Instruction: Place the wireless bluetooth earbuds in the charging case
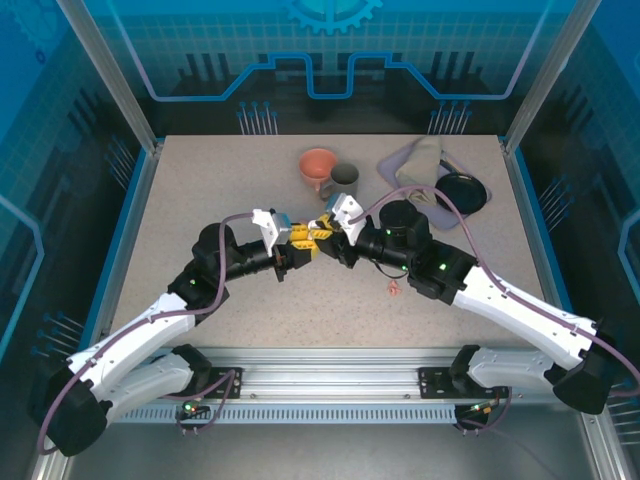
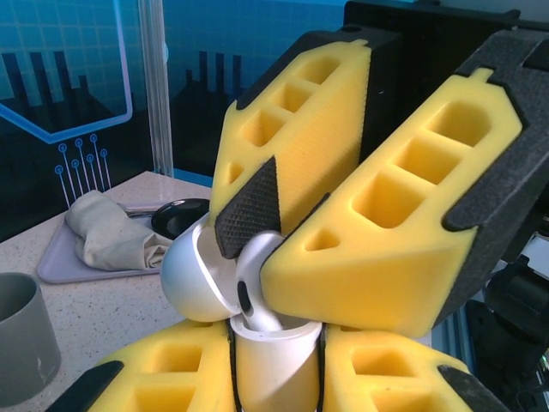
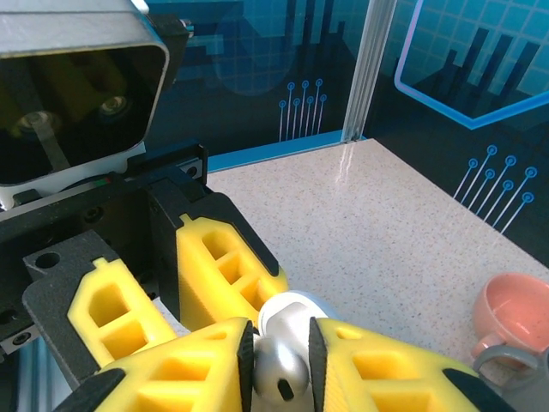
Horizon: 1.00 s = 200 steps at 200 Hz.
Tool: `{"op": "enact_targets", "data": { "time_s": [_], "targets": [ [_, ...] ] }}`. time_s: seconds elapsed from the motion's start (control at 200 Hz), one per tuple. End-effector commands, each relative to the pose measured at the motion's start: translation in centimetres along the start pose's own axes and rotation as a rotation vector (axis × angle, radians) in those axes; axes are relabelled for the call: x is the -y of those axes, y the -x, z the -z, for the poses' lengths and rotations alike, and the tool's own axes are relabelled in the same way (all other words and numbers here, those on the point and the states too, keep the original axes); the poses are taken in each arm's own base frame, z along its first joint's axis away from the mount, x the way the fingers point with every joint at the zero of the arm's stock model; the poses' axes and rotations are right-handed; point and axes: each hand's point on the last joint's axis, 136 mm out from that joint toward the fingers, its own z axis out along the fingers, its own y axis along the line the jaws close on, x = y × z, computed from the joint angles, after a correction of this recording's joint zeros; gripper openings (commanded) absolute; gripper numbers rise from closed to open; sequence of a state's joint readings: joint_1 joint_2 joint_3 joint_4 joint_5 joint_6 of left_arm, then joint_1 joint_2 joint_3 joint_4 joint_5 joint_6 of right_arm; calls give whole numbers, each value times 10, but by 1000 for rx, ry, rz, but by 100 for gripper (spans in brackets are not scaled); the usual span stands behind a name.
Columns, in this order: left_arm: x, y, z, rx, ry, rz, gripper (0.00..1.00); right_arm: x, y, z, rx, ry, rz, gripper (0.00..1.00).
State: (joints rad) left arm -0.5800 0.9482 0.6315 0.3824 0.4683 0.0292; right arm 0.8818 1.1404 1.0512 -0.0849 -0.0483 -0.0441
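Note:
My left gripper [image 1: 303, 241] and right gripper [image 1: 329, 236] meet tip to tip above the table's middle. In the left wrist view the left gripper [image 2: 276, 348] is shut on the white charging case [image 2: 274, 369], upright with its lid [image 2: 190, 279] swung open to the left. The right gripper [image 3: 280, 360] is shut on a white earbud [image 3: 281, 378]. The earbud [image 2: 256, 292] is tilted, its stem reaching down into the case's mouth. A small salmon-pink thing [image 1: 393, 290] lies on the table beside the right arm.
A pink cup [image 1: 318, 166] and a grey cup [image 1: 346, 175] stand at the back centre. To their right a lilac tray [image 1: 455, 162] holds a crumpled cloth [image 1: 420, 160], beside a black dish [image 1: 463, 190].

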Motion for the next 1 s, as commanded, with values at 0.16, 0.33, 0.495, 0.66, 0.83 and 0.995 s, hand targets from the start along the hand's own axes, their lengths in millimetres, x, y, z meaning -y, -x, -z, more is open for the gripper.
{"op": "enact_targets", "data": {
  "time_s": [0.16, 0.33, 0.495, 0.66, 0.83, 0.995],
  "targets": [
    [6, 27, 2, 73, -11, -62, 0, -15, 4, 0, -7, 136, -95, 32],
    [6, 26, 2, 70, -10, -63, 0, -10, 15, 5, 29, 147, -132, 39],
    [4, 23, 2, 67, -1, -62, 0, 0, 35, 17, 66, 107, -142, 49],
    [3, 22, 3, 73, 6, -69, 0, 21, 46, 35, 60, 19, -170, 58],
    [4, 22, 4, 87, 11, -112, 0, 46, 47, 53, 45, -42, -265, 65],
    [5, 22, 7, 97, 14, -177, 0, 69, 24, 55, -58, -82, -403, 65]
  ]
}}
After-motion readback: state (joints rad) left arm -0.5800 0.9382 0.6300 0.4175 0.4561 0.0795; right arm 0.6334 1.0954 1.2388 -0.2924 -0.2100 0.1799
